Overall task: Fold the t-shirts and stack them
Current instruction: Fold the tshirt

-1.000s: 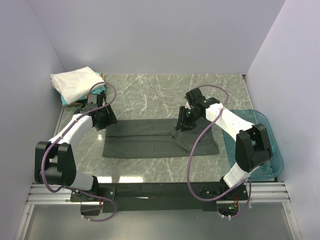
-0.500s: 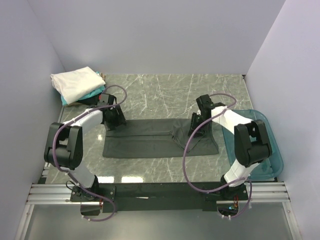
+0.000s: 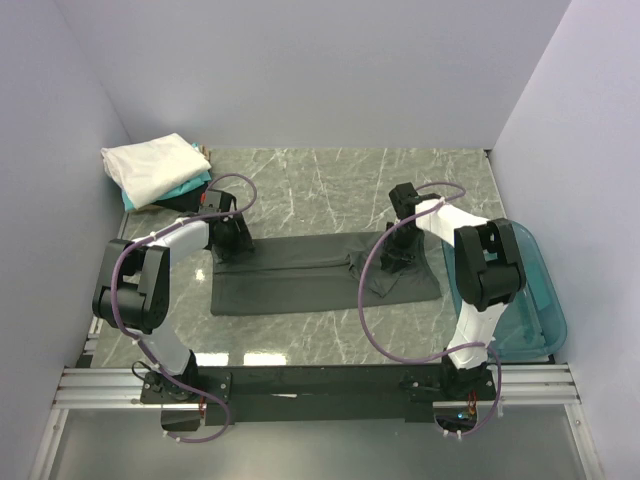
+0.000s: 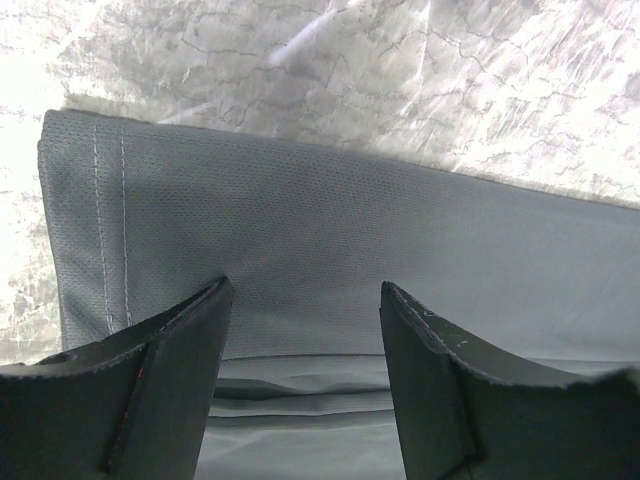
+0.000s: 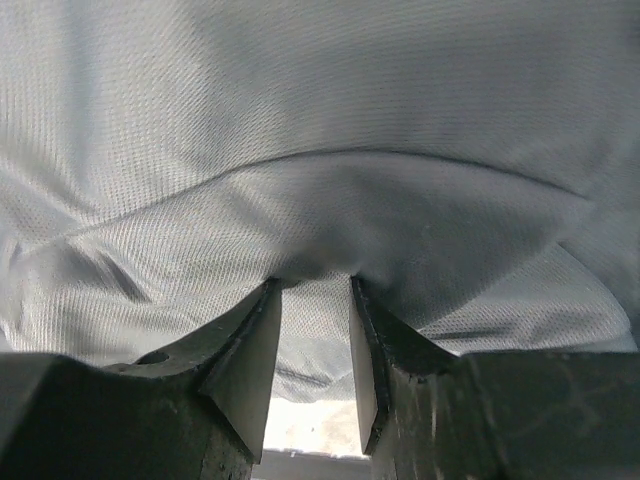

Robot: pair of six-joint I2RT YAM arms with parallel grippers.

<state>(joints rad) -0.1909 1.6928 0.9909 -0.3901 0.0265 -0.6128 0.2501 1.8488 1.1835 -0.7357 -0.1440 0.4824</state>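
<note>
A charcoal, fine-knit t-shirt (image 3: 300, 275), folded into a long flat band, lies on the marbled desk (image 3: 320, 180). Over the shirt's stitched left end the left gripper (image 4: 305, 285) hovers, jaws spread. At its rumpled right end the right gripper (image 5: 313, 282) has its part-open jaws pressing on a puckered fold.

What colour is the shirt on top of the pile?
White. The top shirt shows best in the top external view.

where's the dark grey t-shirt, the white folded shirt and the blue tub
dark grey t-shirt (image 3: 290, 280): top view, middle of the flat cloth
white folded shirt (image 3: 150, 165): top view, its upper face
blue tub (image 3: 548, 300): top view, bare floor by right rim
</note>
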